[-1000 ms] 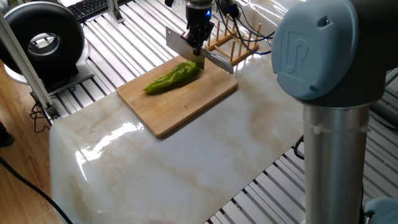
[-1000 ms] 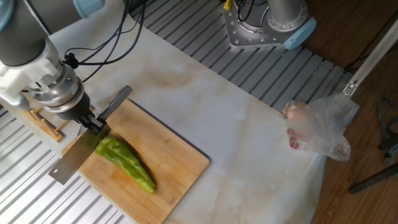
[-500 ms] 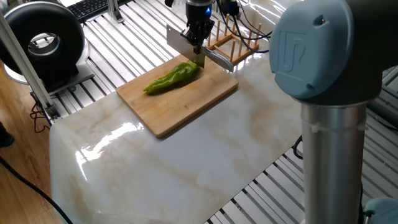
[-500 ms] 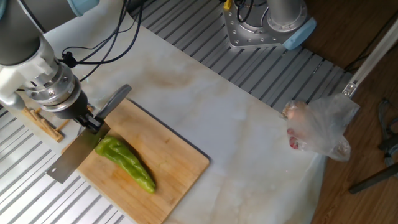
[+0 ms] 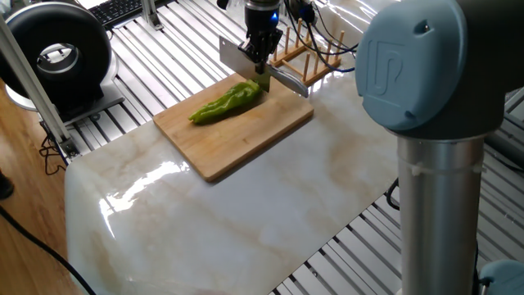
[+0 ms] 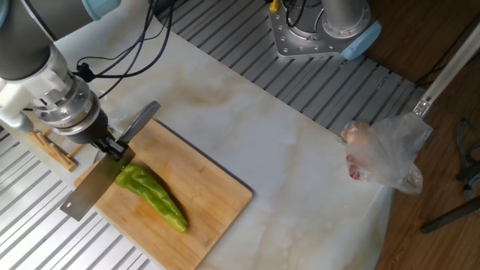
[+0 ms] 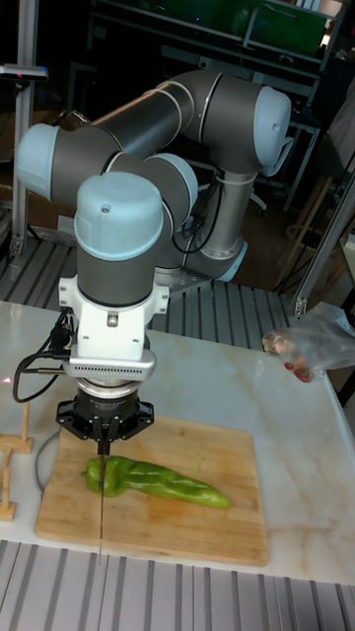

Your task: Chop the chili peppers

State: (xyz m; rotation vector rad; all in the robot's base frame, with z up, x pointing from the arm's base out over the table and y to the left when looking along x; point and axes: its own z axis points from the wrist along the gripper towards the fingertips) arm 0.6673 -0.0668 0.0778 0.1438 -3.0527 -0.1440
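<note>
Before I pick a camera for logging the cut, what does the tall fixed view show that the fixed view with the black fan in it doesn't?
Only the tall view shows the plastic bag at the table's right edge and the arm's whole body. Only the fan view shows the black fan, a keyboard and the knife's flat blade. Both show the chili pepper whole on the cutting board, with the hand holding the knife at its stem end.

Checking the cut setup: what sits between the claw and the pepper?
A knife, held in the claw; its blade meets the pepper's stem end, shown best in the other fixed view.
</note>
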